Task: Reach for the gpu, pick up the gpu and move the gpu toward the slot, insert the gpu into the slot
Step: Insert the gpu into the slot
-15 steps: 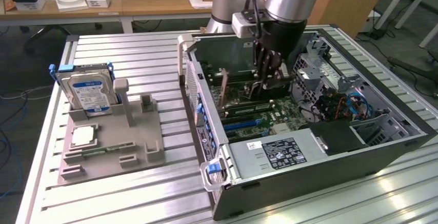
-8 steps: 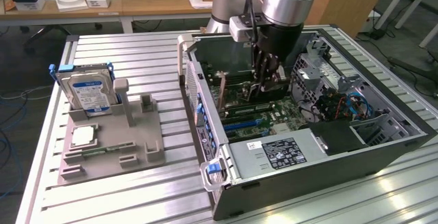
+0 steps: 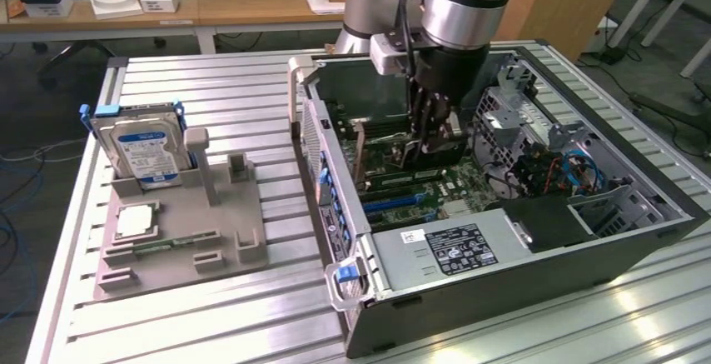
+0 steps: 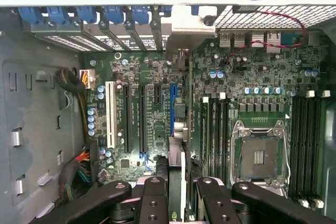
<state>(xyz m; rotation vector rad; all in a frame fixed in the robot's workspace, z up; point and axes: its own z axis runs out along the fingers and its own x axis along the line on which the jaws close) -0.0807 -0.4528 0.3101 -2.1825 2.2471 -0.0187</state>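
One arm [image 3: 458,6] vertical inside case [image 3: 622,239], tool [image 4: 181,198] clamping gpu [image 4: 178,169]

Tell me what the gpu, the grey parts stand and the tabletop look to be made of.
The gpu, held in the gripper: thin brownish edge, likely fibreglass circuit board. The grey parts stand: matte, uniform, blocky, probably plastic. The tabletop: silvery ribbed slats with dull sheen, apparently aluminium.

Most of gpu [image 4: 176,198] behind end effector [image 3: 431,147]
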